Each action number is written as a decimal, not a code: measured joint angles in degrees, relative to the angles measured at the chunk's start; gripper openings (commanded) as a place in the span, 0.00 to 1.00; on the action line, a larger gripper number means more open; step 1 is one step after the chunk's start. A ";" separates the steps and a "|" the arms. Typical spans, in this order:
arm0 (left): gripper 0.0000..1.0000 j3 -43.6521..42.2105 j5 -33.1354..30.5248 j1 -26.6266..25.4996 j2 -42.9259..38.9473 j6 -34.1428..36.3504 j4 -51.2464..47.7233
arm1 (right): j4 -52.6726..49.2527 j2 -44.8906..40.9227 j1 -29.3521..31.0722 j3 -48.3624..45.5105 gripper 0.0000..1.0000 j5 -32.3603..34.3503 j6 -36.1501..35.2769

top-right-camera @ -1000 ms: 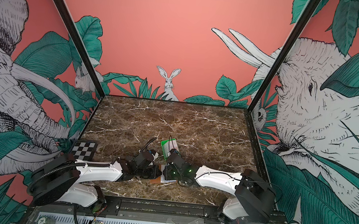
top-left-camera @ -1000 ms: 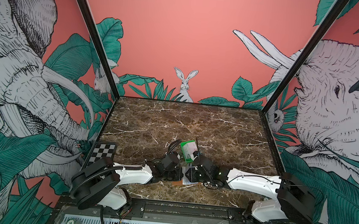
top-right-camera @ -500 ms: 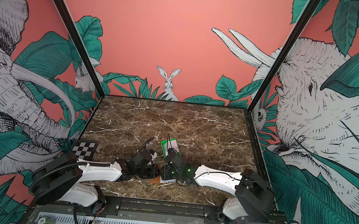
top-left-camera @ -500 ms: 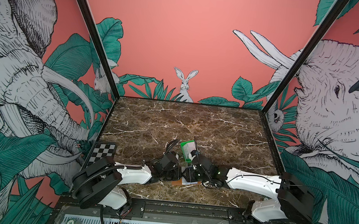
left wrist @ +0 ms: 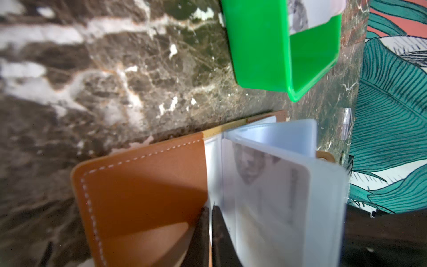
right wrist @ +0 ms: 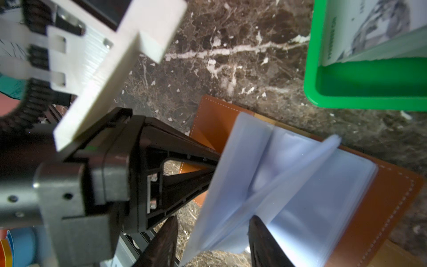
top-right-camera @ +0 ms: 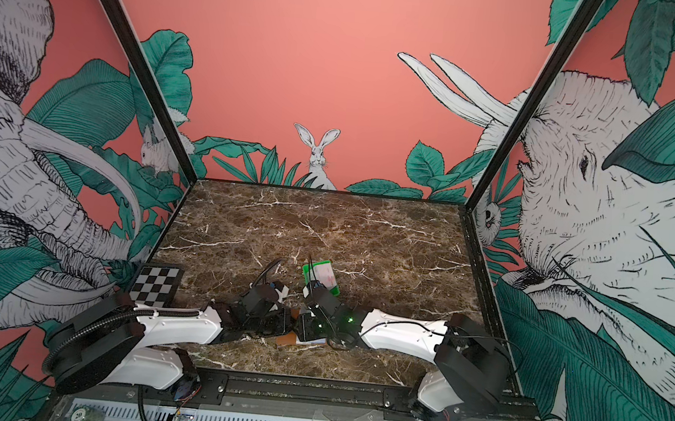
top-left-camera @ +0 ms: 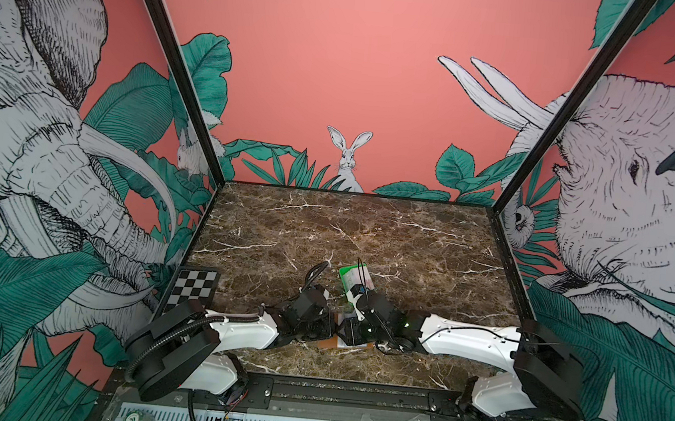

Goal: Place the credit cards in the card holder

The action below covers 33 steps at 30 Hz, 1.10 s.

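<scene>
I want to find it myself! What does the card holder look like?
On the brown marble table, look near the front middle. The card holder lies open there: tan leather, white stitching, clear sleeves fanned up, unlike the bright green tray behind it.

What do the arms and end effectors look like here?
Both arms: white moulded shells, black joints. Left arm carries a black corrugated conduit; right arm a thin black cable and a green LED near the wrist. Left end effector and right end effector: black tapered fingers; the left has webbed finger frames, a grey metal body and a white printed bracket.
</scene>
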 measured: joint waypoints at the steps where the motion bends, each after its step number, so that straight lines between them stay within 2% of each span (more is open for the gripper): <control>1: 0.08 -0.33 -0.02 0.09 -0.44 -0.15 -0.02 | 0.04 0.17 0.07 0.26 0.49 -0.02 -0.02; 7: 0.08 -1.57 0.00 0.46 -1.68 -0.70 0.04 | 0.35 0.74 0.48 0.66 0.49 0.52 0.07; 16: 0.09 -2.54 0.07 1.09 -3.61 -0.79 -0.46 | -4.83 0.50 0.50 0.85 0.50 6.97 1.84; 24: 0.13 -4.42 -1.53 2.10 -12.37 -0.55 -6.36 | -7.26 -0.92 0.50 -0.66 0.48 10.80 3.13; 33: 0.18 -4.42 -5.01 2.67 -26.21 0.37 -20.04 | -8.24 -0.98 0.52 -0.81 0.48 12.46 3.10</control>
